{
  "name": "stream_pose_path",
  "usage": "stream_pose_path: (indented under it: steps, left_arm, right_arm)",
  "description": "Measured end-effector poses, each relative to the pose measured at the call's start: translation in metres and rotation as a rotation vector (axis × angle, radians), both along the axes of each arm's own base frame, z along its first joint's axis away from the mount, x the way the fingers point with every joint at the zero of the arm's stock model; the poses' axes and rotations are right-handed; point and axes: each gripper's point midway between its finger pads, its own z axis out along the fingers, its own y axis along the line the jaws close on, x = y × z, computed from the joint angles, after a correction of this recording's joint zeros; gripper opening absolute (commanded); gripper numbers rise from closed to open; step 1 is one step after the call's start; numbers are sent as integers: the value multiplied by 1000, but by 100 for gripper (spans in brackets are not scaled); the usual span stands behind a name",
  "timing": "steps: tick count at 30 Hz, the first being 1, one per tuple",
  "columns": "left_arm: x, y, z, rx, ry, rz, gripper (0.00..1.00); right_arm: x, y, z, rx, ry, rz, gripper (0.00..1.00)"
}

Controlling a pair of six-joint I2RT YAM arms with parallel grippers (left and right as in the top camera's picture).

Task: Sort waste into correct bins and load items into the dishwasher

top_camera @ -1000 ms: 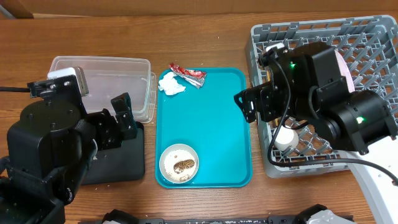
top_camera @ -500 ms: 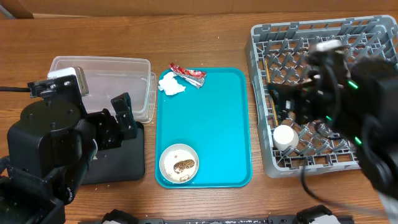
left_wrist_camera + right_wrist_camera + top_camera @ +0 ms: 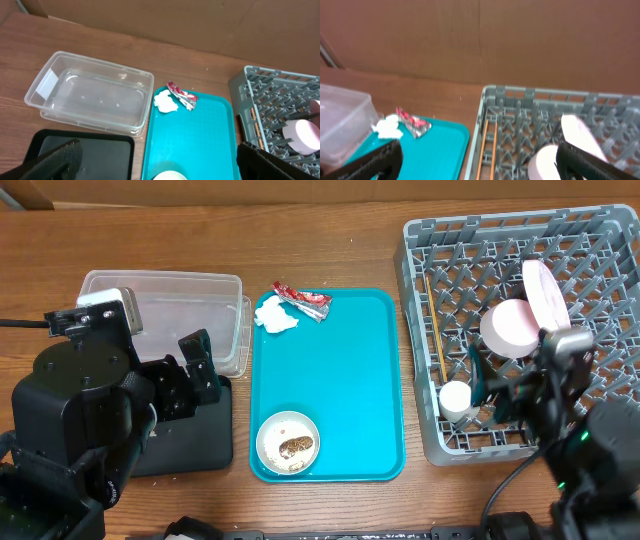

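Overhead: white bowl (image 3: 288,442) with food scraps (image 3: 297,445) sitting at near end of teal tray (image 3: 350,380); wrapper (image 3: 303,299), tissue (image 3: 275,315) lying at far-left corner, awaiting bins; plate (image 3: 545,285), pink bowl (image 3: 510,328), cup (image 3: 456,398), chopsticks (image 3: 434,325) resting in dish rack (image 3: 500,225) right of tray, loaded.
Left wrist: left end effector (image 3: 157,147) hanging spread, empty, left of tray.
Right wrist: right end effector (image 3: 477,147) hanging spread, empty, above rack.

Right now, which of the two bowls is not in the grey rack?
The white bowl, holding brown scraps, sits on the teal tray; the pale pink bowl is inside the rack.

No legible text anywhere, apparently
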Motion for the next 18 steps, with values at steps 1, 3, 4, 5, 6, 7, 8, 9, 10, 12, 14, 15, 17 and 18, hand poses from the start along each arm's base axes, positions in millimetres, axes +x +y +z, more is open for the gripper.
stream_pose_path:
  steps: [1,3,4,5,6,7,8,9,10,12,14,15,17,18]
  left_arm:
    - [0,0,0,0,0,0,100]
    - [0,0,0,0,0,0,100]
    - [0,0,0,0,0,0,100]
    - [0,0,0,0,0,0,100]
    - [0,0,0,0,0,0,100]
    - [0,0,0,0,0,0,100]
    - [0,0,0,0,0,0,100]
    - [0,0,0,0,0,0,100]
    - [0,0,0,0,0,0,100]
    - [0,0,0,0,-1,0,100]
    - [0,0,0,0,0,0,100]
    - [0,0,0,0,0,0,100]
    - [0,0,0,0,0,0,100]
    - [0,0,0,0,0,0,100]
  right_arm:
    - [-2,0,-10,0,-5,-1,100]
    - [-7,-1,-26,2,-28,-4,100]
    - [-10,-2,-35,4,-43,-4,100]
    - [-13,-2,-42,4,-49,-4,100]
    - [-15,-2,-48,6,-70,-5,100]
    - [-17,-3,-54,6,-82,-5,100]
    - [-19,-3,-60,6,-98,-7,100]
    - [-20,-3,-66,7,-109,-7,100]
    - [-21,-4,-72,9,-121,-8,100]
    - [-23,-4,-85,9,-138,-10,100]
    - [-23,-4,-96,11,-159,-11,100]
    - [-22,-4,-101,13,-174,-11,100]
    - [-19,-5,-113,16,-207,-14,100]
    - [-18,-5,-115,16,-205,-14,100]
